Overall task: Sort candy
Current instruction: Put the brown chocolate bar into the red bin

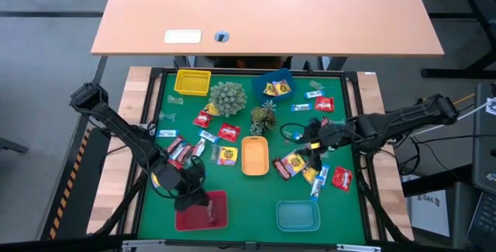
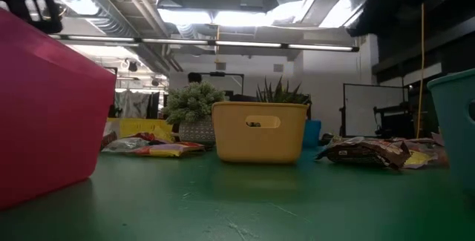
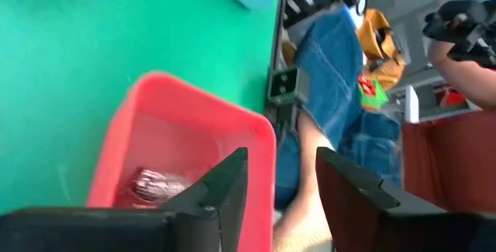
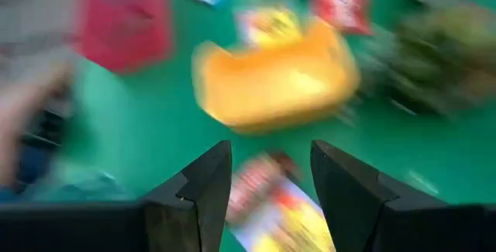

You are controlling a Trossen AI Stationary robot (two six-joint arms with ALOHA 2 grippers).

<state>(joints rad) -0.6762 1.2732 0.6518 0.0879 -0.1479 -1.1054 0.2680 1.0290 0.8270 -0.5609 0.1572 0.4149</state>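
While the left gripper (image 1: 188, 195) is hanging partly open over the red tray (image 1: 219, 215) w/ a brown-pink candy (image 3: 155, 184) inside, bottom left, the right gripper (image 1: 313, 148) is hovering partly open above mixed candies (image 1: 294, 163), center-right.

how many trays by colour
yellow tray: 1
blue tray: 1
orange tray: 1
red tray: 1
teal tray: 1
total: 5
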